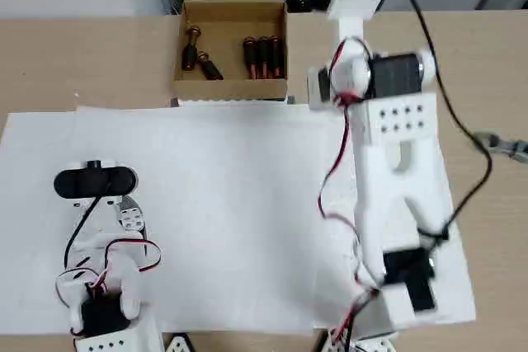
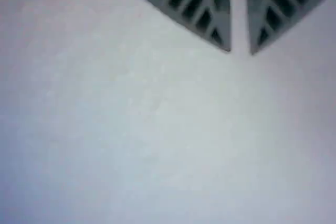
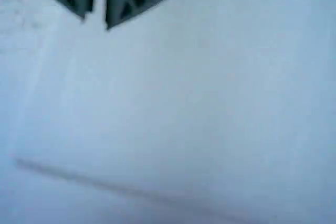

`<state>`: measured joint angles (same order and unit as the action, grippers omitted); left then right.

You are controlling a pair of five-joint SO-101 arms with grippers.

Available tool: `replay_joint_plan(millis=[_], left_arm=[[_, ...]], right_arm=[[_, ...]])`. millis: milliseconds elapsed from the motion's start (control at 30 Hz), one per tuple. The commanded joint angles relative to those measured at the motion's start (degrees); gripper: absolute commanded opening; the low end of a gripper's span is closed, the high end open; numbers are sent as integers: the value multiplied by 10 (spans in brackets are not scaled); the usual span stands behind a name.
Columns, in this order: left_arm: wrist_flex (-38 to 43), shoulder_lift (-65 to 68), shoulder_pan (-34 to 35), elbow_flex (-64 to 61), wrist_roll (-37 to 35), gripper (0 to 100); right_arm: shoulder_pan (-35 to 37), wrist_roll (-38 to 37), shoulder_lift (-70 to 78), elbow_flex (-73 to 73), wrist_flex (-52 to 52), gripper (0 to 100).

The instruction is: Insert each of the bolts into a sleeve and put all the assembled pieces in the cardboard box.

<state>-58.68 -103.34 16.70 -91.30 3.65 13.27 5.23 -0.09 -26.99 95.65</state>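
Left gripper (image 2: 240, 51) is hanging over the white sheet (image 1: 239, 220) with its fingers drawn together, only a thin slit showing between them, and is carrying nothing. Right gripper (image 3: 95, 22) is showing the same: fingers together, nothing between them, bare sheet beneath. The cardboard box (image 1: 233, 88) is sitting at the far edge of the table (image 1: 82, 63), left of centre, just past the sheet's far edge. The assembled pieces are lying inside it. Three (image 1: 264, 57) are lying side by side against its right wall, long axes running far-to-near. Two more (image 1: 198, 53) are lying at its left side, one of them slanted. One arm (image 1: 103, 286) is sitting folded at the sheet's near left corner, well apart from the box. The other arm (image 1: 396, 154) is stretching along the sheet's right edge, its far end just beside the box's right wall, so it is the nearer one. I cannot tell from the high view which arm is which. Judgement: every piece I am seeing is already boxed, so the task is looking complete.
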Motion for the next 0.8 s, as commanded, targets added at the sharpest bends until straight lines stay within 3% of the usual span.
replay_joint_plan(millis=[0,467,633,767], left_arm=[[16,-8,2,-6,-3,6],[17,-8,-1,-34,-2,6],[17,-8,-1,-34,-2,6],[17,-8,-1,-34,-2,6]], right_arm=[[-6,7,-131,154,-19,15],[-47,30,-652,950,-389,6],[-87,30,-805,1009,-401,4],[-94,1,-846,1033,-369,4]])
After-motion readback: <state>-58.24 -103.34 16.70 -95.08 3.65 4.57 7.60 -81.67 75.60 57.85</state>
